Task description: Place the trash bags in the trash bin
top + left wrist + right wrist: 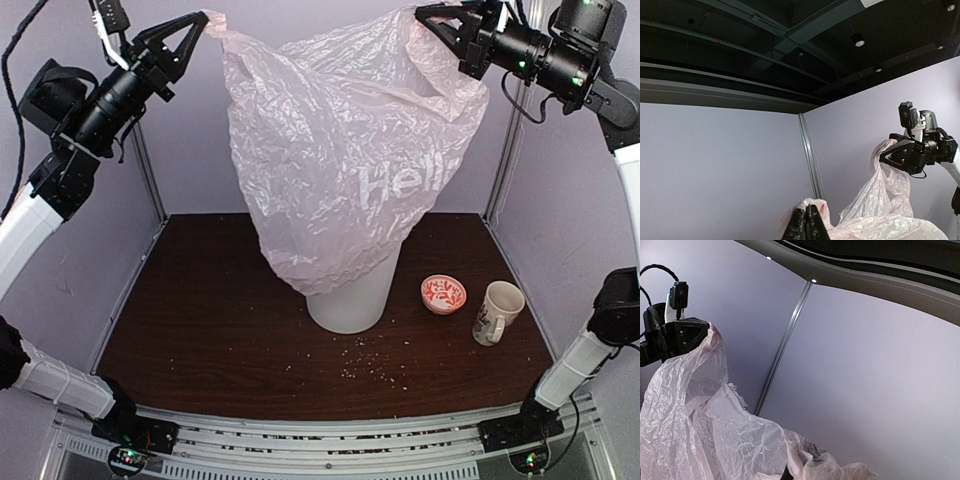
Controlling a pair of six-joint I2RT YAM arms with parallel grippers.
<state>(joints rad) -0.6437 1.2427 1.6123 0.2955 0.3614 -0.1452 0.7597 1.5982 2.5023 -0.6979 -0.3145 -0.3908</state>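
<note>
Nearest the front edge of the dark wooden surface (200,320), a scatter of pale crumbs (370,372) lies right of centre. Just behind them, toward the right edge, a floral mug (497,311) stands upright with a small red-patterned bowl (443,294) just beside it on its left, the two apart.

The trash bin (350,305) stands upright near the middle of the surface, well apart from the bowl. Only its lower white wall shows. The crinkled bottom of the pale-pink trash bag (340,150) hangs over its rim and upper part; whether any of the bag is inside cannot be told.

The bag is stretched wide above the bin, toward the far edge, its white lettering facing the front. The left gripper (205,25) has its jaws pressed together, pinching the bag's upper left corner. The right gripper (422,14) likewise pinches the upper right corner, jaws closed on the plastic.
</note>
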